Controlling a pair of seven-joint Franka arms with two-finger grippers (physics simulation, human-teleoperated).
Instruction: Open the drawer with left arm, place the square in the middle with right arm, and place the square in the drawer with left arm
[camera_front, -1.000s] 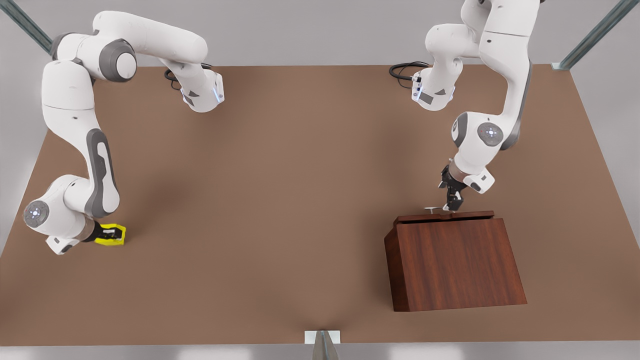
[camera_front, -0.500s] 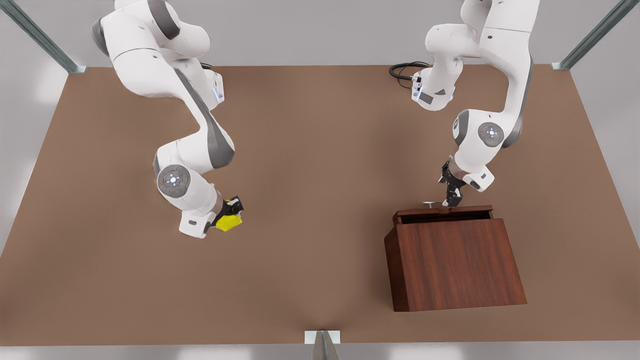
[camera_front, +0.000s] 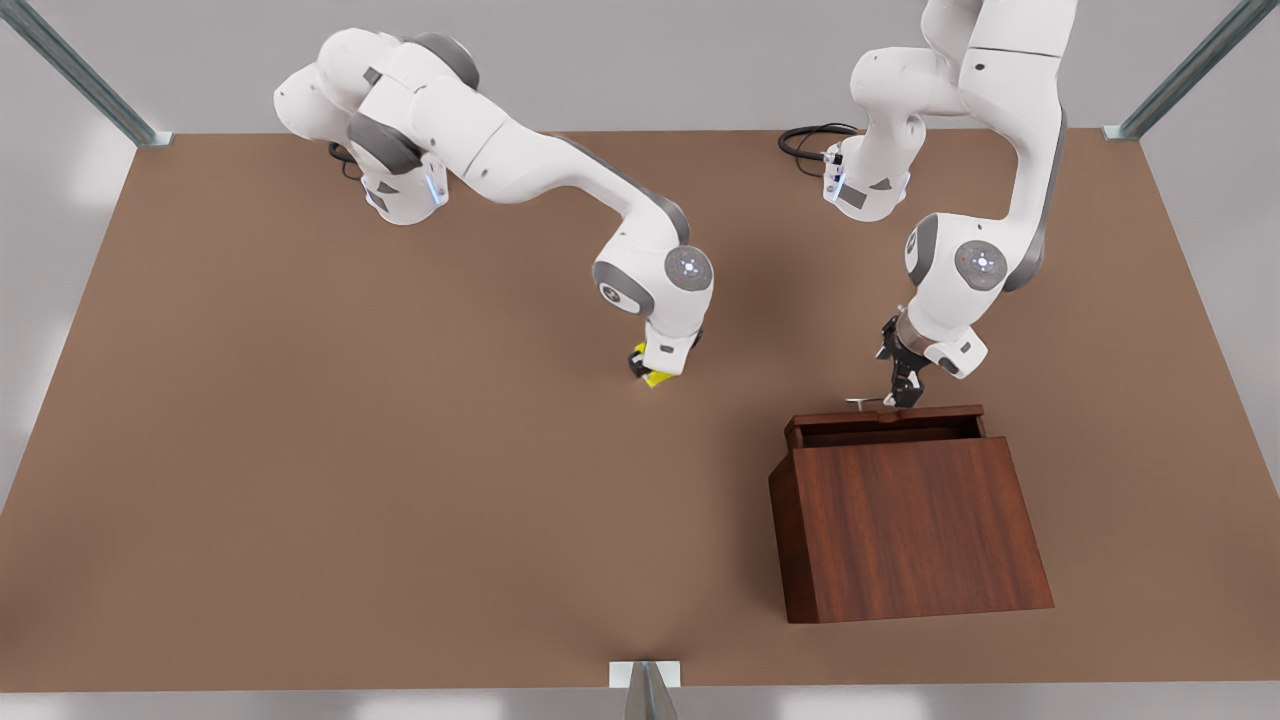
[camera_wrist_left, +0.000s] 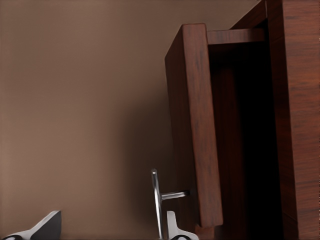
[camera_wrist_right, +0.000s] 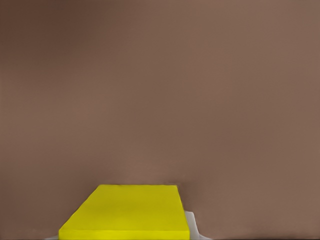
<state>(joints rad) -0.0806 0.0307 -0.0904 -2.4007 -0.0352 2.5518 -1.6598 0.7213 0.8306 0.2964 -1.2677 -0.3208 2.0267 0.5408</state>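
Front view: right tool (camera_front: 648, 372) clamps the square (camera_front: 657, 378); left tool (camera_front: 902, 397), seemingly apart, at drawer (camera_front: 880, 424) handle (camera_wrist_left: 159, 200).

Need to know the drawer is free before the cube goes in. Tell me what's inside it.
The drawer is pulled partly out, with the left hand at its handle. The exposed strip looks dark and bare; the rest is hidden under the box top. The cube is in the right hand.

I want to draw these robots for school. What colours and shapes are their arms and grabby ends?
Both arms are glossy white, built of rounded tube-like segments with grey bands at the joints and round grey caps bearing small lit dots. A black cable coils at each base. The left end effector is black with two thin fingers; the right end effector is dark under a white wrist block.
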